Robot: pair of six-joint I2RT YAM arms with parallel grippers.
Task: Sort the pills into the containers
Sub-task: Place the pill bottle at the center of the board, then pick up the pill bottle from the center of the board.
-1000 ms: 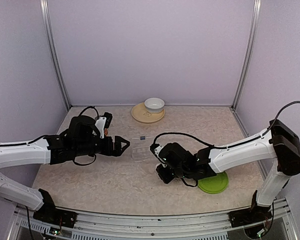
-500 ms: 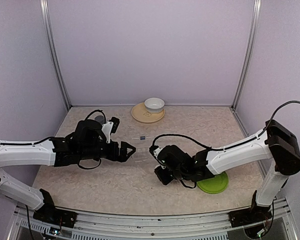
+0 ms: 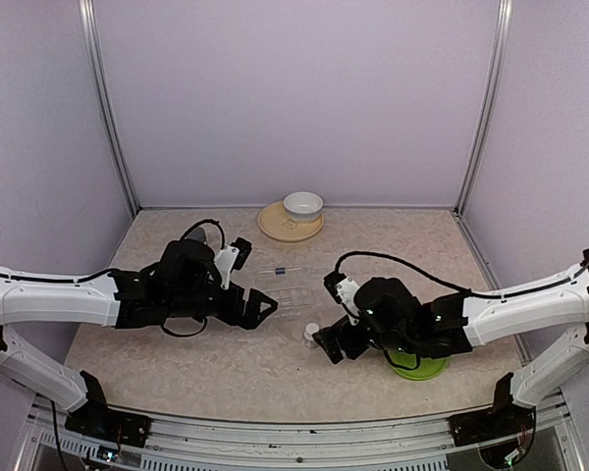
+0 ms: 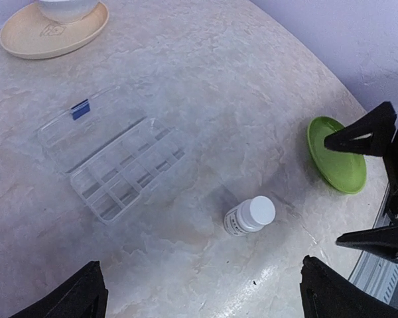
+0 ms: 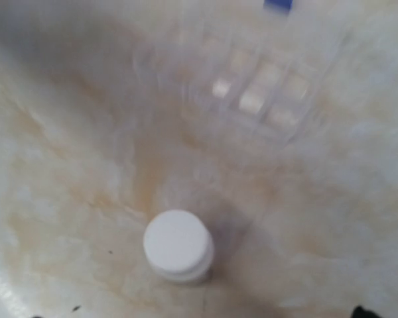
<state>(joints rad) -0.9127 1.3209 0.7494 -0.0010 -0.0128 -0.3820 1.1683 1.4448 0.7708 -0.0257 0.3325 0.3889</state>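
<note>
Pill box (image 4: 114,158) lies open flat, contents indiscernible; white-capped bottle (image 4: 249,216) nearby.

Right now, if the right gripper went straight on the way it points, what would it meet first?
Probably the bottle, standing just ahead of the right gripper; the pill box lies beyond it.

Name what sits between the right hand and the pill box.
A white-capped bottle stands short of the pill box; the right wrist view shows it.
</note>
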